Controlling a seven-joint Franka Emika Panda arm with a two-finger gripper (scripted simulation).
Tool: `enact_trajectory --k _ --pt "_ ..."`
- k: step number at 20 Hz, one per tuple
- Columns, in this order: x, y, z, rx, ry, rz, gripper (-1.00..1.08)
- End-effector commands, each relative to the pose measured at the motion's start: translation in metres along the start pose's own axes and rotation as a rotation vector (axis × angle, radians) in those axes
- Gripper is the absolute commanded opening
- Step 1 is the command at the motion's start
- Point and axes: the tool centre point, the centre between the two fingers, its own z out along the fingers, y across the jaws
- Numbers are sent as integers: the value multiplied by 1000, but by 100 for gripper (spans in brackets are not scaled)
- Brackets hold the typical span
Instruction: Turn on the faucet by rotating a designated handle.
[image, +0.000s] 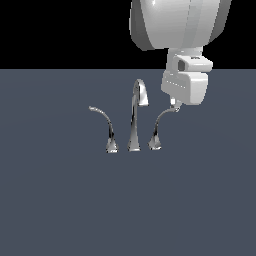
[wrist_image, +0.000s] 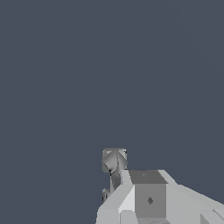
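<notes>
The chrome faucet (image: 135, 122) stands on the grey floor, its tall hooked spout in the middle. The handle (image: 160, 125) is the slim lever arcing up toward the exterior view's right. My gripper (image: 175, 105) hangs right at that lever's upper tip and touches or nearly touches it. Most of the fingers are hidden under the white hand. In the wrist view a flared chrome base of the faucet lies just beyond the fingers (wrist_image: 146, 186), which show as one block with no gap. The gripper (wrist_image: 140, 175) looks shut and holds nothing.
The mirror-image lever (image: 102, 122) arcs toward the exterior view's left, beside the spout. The flat grey floor (image: 60, 200) runs all around the faucet. The arm's large white link (image: 175, 22) hangs above the gripper.
</notes>
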Motion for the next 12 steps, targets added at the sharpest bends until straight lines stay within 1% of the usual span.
enact_trajectory --k 1,4,6,12 --pt "-4 14 0 -13 -5 2 -100" --pt "-5 24 -1 -15 -5 4 -100" --pt "-1 19 0 -8 -2 9 -100" --pt "-22 30 -1 -12 -3 7 -100"
